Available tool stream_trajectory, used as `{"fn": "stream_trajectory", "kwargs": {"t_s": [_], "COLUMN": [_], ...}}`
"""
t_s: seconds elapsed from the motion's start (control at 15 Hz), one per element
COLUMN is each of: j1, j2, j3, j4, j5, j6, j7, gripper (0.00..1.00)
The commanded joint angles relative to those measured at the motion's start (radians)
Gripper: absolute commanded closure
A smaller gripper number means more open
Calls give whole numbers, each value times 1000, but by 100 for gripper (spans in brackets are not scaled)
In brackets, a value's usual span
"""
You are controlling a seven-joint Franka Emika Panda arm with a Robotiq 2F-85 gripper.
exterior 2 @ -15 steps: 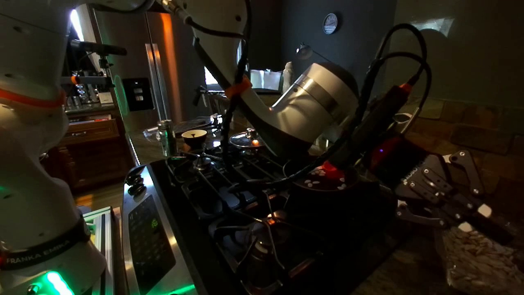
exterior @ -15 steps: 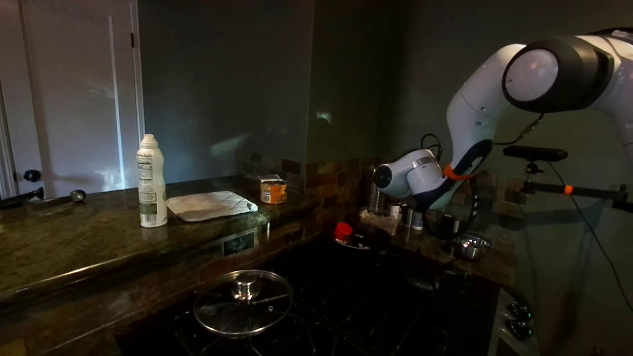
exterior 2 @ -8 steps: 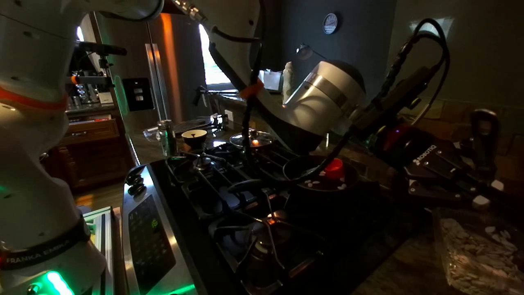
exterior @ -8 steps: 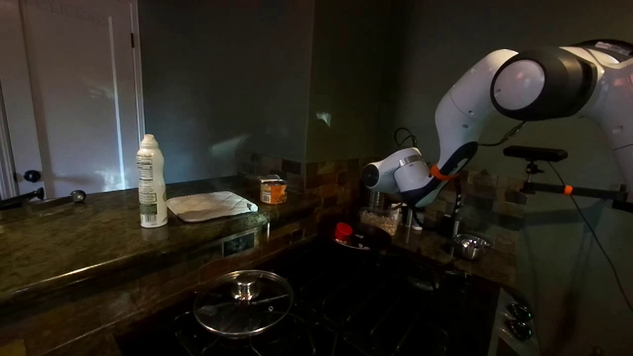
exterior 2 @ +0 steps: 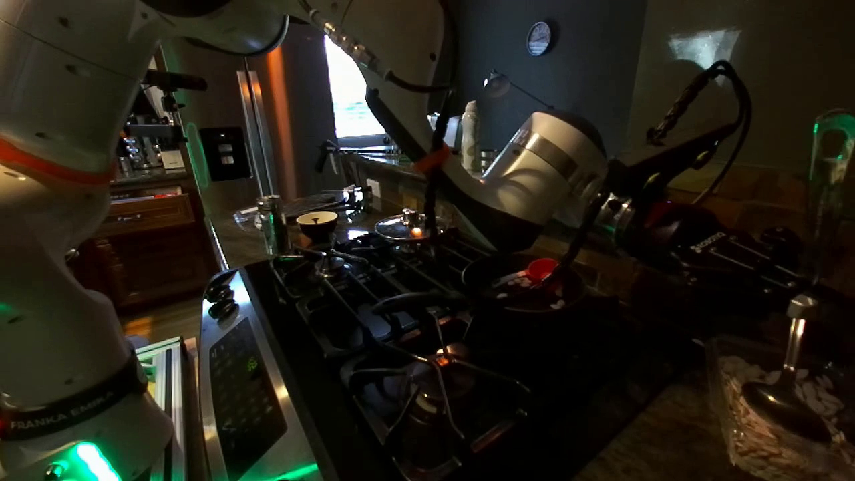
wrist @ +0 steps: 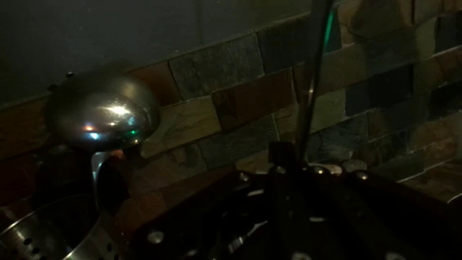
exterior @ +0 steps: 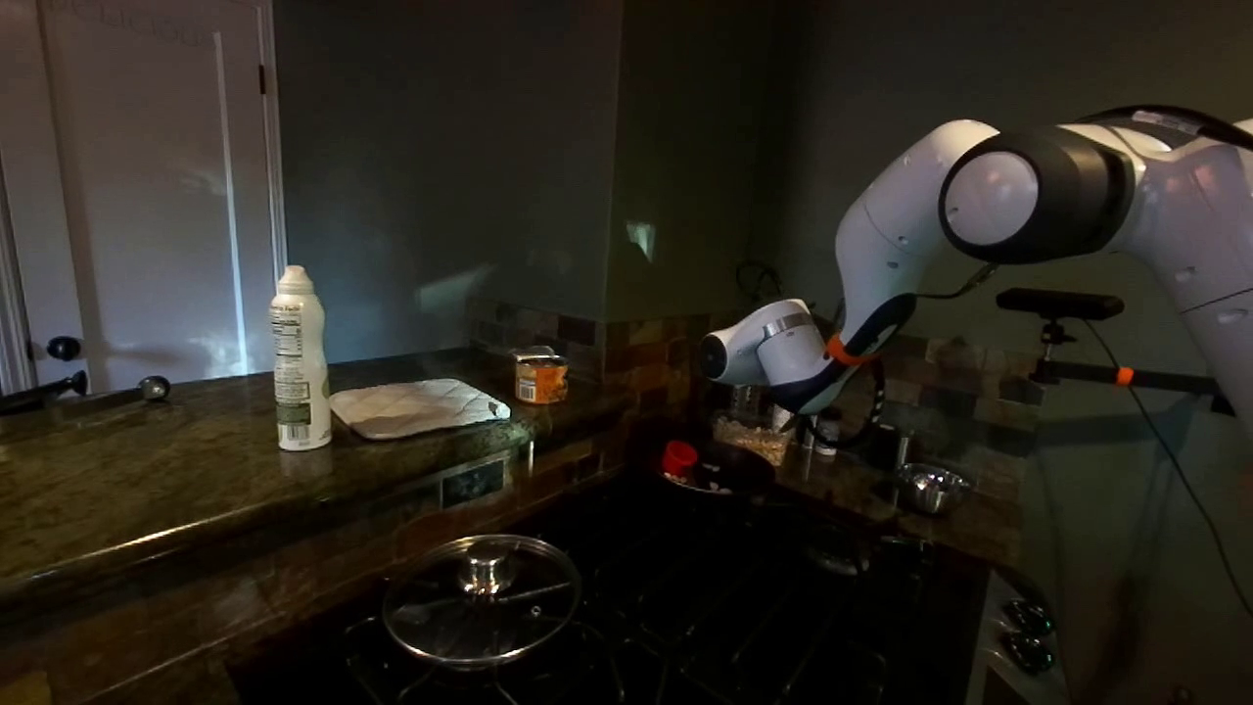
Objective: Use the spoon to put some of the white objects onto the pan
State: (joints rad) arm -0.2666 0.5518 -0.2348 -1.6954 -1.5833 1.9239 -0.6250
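Spoon (exterior 2: 788,404): has been swung further into view, brought to the white objects (exterior 2: 741,369); contact unclear.
Gripper (wrist: 297,159): clenched on its handle.
Tub (exterior 2: 728,427): scooping likely being prepared.

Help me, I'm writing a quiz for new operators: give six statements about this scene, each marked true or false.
1. The gripper holds the spoon. True.
2. A red cup sits in the frying pan. True.
3. No white objects lie in the frying pan. False: several white objects do.
4. The spoon's bowl is over the frying pan. False: an exterior view shows it over or in the clear container.
5. The glass lid covers the frying pan. False: the glass lid is apart from it.
6. The white bottle stands upright on the counter. True.
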Motion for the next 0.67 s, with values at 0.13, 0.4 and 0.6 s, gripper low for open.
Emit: {"fn": "stream_trajectory", "kwargs": {"t_s": [0.13,0.4,0.6], "j1": [14,10,5], "j2": [54,87,108], "j3": [17,31,35], "j4": [42,57,80], "j5": [-79,-81,-58], "j6": [-1,9,0], "j7": [-51,-66,-77], "gripper": [99,99,99]}}
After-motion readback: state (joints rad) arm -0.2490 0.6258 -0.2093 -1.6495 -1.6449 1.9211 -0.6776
